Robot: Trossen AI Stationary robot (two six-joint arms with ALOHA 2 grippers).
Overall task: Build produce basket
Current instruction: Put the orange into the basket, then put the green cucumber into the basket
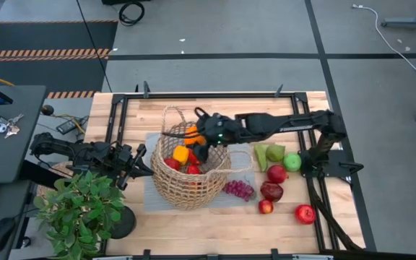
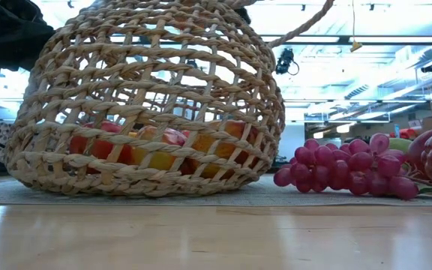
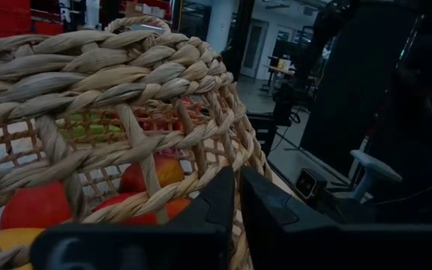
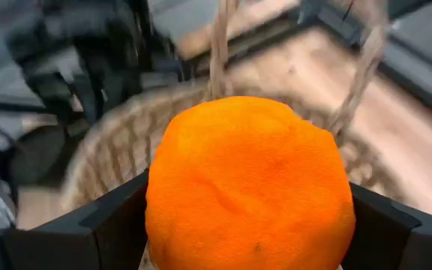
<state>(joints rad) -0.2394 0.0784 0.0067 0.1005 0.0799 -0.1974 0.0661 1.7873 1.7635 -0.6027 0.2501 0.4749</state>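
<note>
Orange [image 4: 250, 184] fruit fills the right wrist view, clamped between the right gripper's [image 1: 196, 136] two dark fingers [image 4: 107, 225], one pressing each side of it. In the high view this gripper hangs over the basket [image 1: 166, 189], above its twelve o'clock rim, with the arm reaching in from three o'clock.

The basket is tan wicker, sitting on a grey mat [image 1: 150, 198] near the table's [image 1: 215, 227] centre. Inside lie a yellow piece [image 1: 181, 154] and red pieces [image 1: 172, 163], seen through the weave in the low view as red, yellow and orange shapes on the bottom.

At the basket's nine o'clock, the left gripper [image 1: 144, 160] sits at the rim; its wrist view shows its fingers [image 3: 272, 206] drawn nearly together with nothing between them, just outside the basket's side.

Toward three o'clock of the basket, purple grapes [image 1: 239, 189] lie on the mat edge. Farther out at three o'clock are green pears [image 1: 268, 154], a green apple [image 1: 292, 162], a red apple [image 1: 276, 173], a dark red mango [image 1: 271, 191] and two more red apples [image 1: 266, 206] [image 1: 305, 213]. A leafy potted plant [image 1: 78, 209] stands at seven o'clock.
</note>
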